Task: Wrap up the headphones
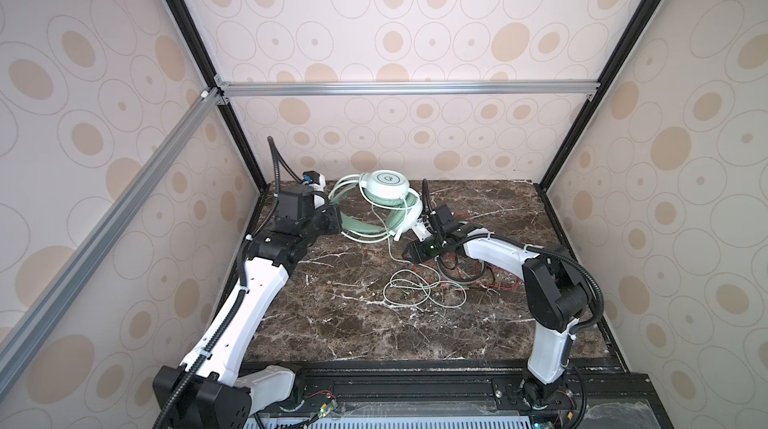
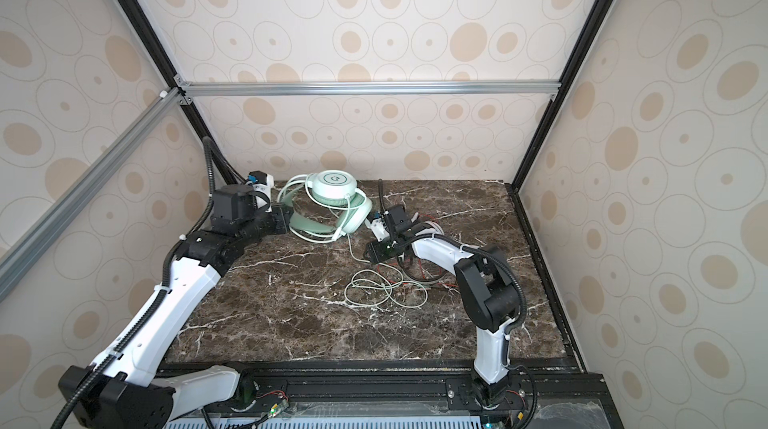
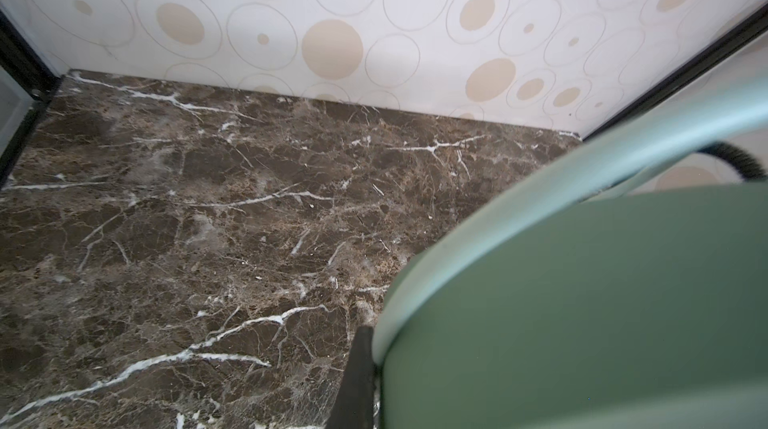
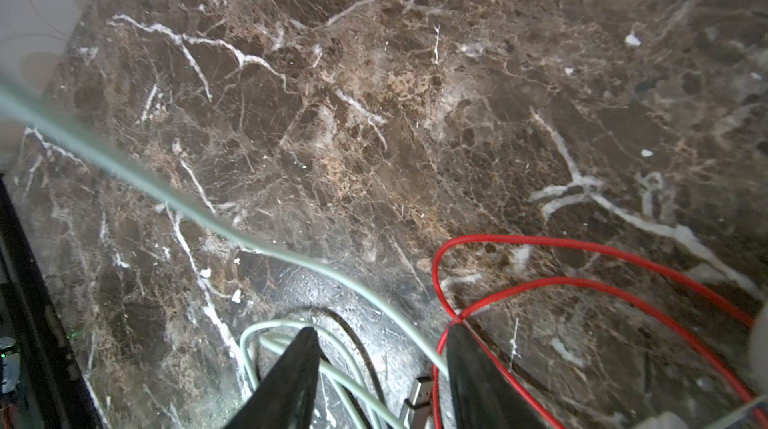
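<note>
Top views give me the marble table (image 1: pixel 353 323), with the mint headset (image 1: pixel 384 189) at its 11 o'clock, tilted with one cup raised. My left gripper (image 1: pixel 337 225) is clamped on its padded band, which fills the lower right of the left wrist view. The green cable (image 4: pixel 124 169) trails toward 5 o'clock and pools in loose loops near the table's centre, beside a red cable (image 4: pixel 519 238) toward 3 o'clock. My right gripper (image 4: pixel 382 327) hangs over those loops with its jaws apart. Strands and a metal plug (image 4: pixel 417 395) lie between them, nothing pinched. I judge the headset light and its band springy, the cable limp, thin and slippery. I would take it near the plug.
</note>
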Robot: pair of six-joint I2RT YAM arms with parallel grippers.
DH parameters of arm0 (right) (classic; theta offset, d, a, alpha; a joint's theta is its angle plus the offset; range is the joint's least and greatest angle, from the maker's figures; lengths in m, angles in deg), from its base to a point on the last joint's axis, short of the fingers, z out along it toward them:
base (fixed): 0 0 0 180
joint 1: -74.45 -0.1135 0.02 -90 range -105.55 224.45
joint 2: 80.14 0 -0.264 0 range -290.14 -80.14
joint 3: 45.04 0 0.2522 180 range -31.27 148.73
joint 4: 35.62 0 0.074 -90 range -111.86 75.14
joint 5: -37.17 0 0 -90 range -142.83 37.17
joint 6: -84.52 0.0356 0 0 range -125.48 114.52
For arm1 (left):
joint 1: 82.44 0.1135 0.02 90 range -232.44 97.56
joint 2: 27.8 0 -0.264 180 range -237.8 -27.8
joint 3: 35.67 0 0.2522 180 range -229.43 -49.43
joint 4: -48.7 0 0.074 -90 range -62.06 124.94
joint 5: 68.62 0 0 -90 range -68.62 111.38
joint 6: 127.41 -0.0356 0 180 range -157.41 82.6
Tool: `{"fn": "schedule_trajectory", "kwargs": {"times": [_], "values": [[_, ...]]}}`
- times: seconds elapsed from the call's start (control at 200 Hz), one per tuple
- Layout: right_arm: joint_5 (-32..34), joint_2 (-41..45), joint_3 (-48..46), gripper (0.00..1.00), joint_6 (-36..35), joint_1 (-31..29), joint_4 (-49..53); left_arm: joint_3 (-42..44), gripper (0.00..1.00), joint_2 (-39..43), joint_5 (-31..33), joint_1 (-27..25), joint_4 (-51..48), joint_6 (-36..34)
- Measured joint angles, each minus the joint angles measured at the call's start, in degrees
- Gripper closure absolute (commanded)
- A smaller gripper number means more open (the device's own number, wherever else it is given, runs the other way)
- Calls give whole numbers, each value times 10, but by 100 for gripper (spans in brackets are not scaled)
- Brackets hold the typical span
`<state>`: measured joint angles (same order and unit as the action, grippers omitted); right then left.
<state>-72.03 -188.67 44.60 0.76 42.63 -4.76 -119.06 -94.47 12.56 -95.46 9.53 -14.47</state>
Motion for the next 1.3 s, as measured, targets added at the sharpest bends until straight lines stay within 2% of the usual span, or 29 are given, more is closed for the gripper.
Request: {"fn": "schedule_trajectory", "kwargs": {"times": [0.14,0.37,0.6,0.64,0.755,0.82,1.045,1.295], "values": [[11,0,0,48,-7,0,16,5,100,28,-13,15,18,3],[12,-6,0,49,-20,0,22,9,100,28,-32,22,26,5],[13,-33,0,54,-28,-1,23,9,100,28,-38,28,27,5],[12,-35,0,59,-29,-1,24,9,100,28,-38,29,26,5],[13,-37,0,89,-37,-4,26,9,100,28,-39,31,27,5],[15,-37,0,100,-42,-7,28,9,100,28,-39,34,26,6],[65,-15,-21,100,-58,-37,45,9,100,19,-18,61,26,27],[163,74,-66,100,-86,-113,80,9,100,5,75,89,5,60]]}}
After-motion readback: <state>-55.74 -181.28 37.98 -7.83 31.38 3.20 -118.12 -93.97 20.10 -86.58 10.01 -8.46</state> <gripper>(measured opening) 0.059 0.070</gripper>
